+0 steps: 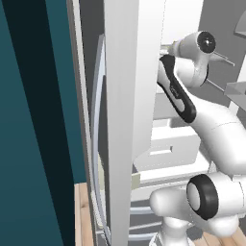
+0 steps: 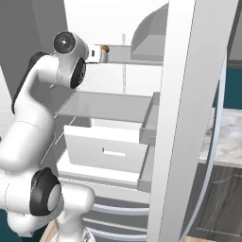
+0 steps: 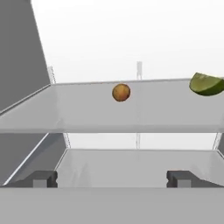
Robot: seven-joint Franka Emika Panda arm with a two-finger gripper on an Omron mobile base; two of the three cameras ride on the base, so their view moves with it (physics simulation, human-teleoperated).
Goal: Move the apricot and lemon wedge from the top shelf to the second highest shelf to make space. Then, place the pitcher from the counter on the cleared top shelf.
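Gripper (image 3: 112,178) standing wide open, holding nothing, fingertips (image 3: 41,178) well apart and pointing level into the fridge between two shelves. Apricot (image 3: 121,92) sitting on the top shelf (image 3: 87,111), near the middle of its back edge. Lemon wedge (image 3: 206,84) lying toward the shelf's right back corner, well apart from the apricot. Second shelf (image 3: 131,164) lying bare below. Counter (image 2: 222,134) showing past the door (image 2: 182,118).
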